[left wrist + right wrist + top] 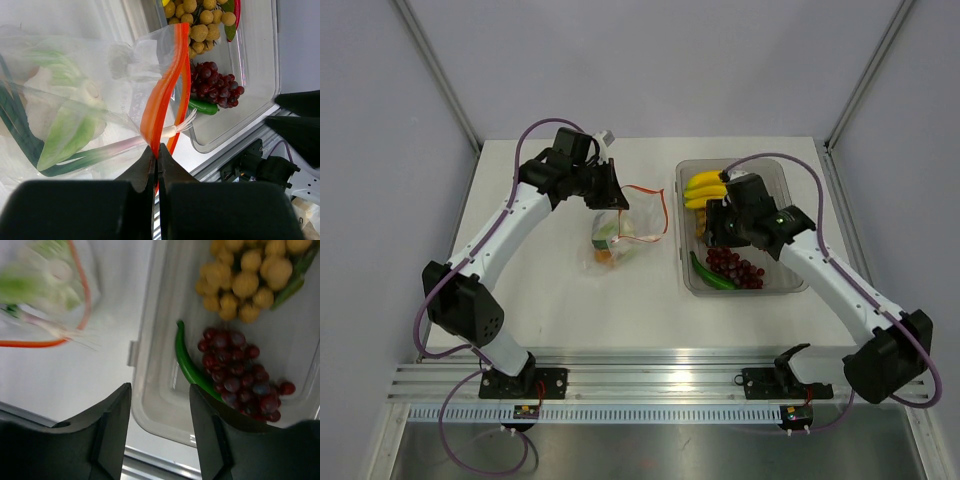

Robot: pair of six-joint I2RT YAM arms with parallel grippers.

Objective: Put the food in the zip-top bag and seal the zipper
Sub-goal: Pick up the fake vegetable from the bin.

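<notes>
The zip-top bag (618, 238) lies at the table's centre with a white bulb (40, 102) and green vegetables (70, 132) inside. My left gripper (611, 192) is shut on the zipper (162, 95) at the bag's mouth, holding that edge up. The other food sits in the clear tub (791, 286): yellow bananas (705, 187), dark red grapes (240, 375), a green chilli (186, 362) and a brown ball cluster (245, 280). My right gripper (160, 386) hangs open over the tub's near-left corner, nothing between its fingers.
The tub's rim (150, 416) stands just right of the bag. Grey walls close in the table on three sides. An aluminium rail (660, 382) with the arm bases runs along the near edge.
</notes>
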